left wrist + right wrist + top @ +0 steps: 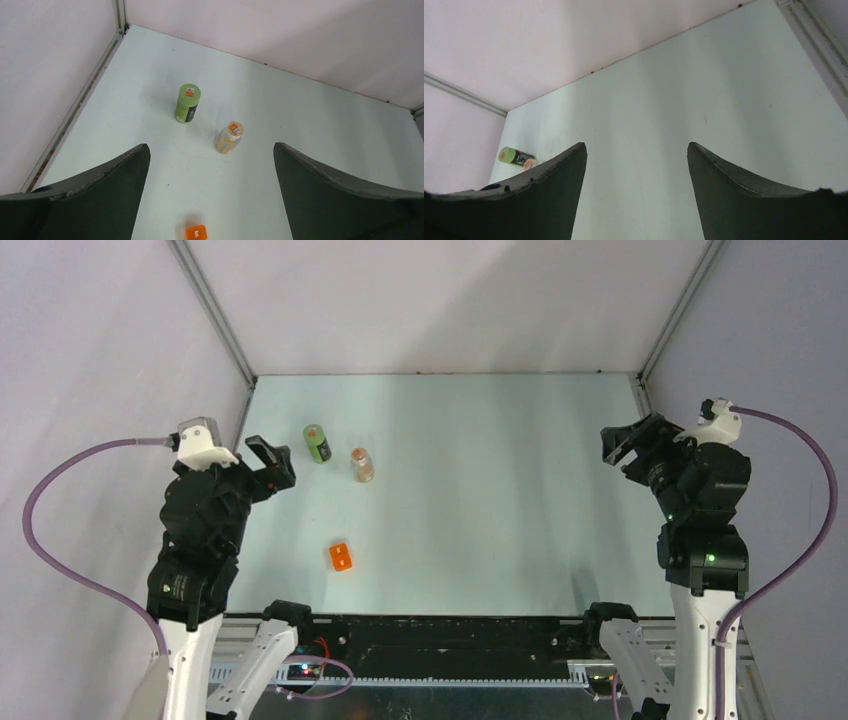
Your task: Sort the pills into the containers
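Top view: the green bottle [317,443] sat left of centre in the upper half of the frame, with the orange-topped vial [362,465] just beside it, down and to the right, not touching. Both looked upright from the left wrist cam. The orange box [341,556] was on its own lower down, well apart from those two, all on the pale table [500,490]. The left gripper [271,462] hung at the left side of the frame near the bottle, jaws spread wide with nothing in them. The right gripper [625,445] was way over at the right edge, also wide open and holding nothing.
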`<state>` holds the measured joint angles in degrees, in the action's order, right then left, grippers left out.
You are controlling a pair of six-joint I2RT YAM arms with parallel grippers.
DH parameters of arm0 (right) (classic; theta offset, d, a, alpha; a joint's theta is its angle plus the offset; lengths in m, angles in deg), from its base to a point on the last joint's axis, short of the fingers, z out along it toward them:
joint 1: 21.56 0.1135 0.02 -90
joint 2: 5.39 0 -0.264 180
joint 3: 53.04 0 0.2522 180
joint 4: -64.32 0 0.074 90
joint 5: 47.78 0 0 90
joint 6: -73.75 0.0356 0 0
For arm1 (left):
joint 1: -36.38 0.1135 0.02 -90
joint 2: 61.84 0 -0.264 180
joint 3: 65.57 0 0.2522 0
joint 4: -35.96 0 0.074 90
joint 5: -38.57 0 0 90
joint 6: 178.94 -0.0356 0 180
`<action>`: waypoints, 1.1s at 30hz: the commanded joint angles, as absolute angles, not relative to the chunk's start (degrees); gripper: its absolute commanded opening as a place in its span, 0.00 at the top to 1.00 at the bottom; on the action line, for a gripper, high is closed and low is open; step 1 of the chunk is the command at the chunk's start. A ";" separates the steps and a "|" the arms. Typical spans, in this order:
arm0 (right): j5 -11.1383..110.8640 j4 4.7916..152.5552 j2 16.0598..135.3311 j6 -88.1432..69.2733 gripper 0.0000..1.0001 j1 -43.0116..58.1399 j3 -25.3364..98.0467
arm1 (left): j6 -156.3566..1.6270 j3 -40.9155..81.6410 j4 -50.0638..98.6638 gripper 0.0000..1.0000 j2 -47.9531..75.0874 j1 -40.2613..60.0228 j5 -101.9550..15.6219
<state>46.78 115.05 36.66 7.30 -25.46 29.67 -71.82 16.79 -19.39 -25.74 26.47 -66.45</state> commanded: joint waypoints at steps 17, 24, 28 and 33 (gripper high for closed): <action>31.53 101.33 49.54 10.75 0.07 18.11 19.53 | -70.96 10.94 -17.04 0.01 -28.08 26.93 -64.24; 23.29 88.59 69.41 16.73 0.07 41.47 21.16 | -70.34 11.18 -17.66 0.01 -28.64 26.98 -62.93; 16.81 86.89 82.53 19.31 0.09 50.65 27.73 | -70.17 10.87 -18.11 0.01 -29.07 26.97 -62.73; 14.78 88.70 98.02 18.88 0.16 56.73 40.27 | -69.99 11.00 -19.27 0.01 -29.34 26.93 -62.71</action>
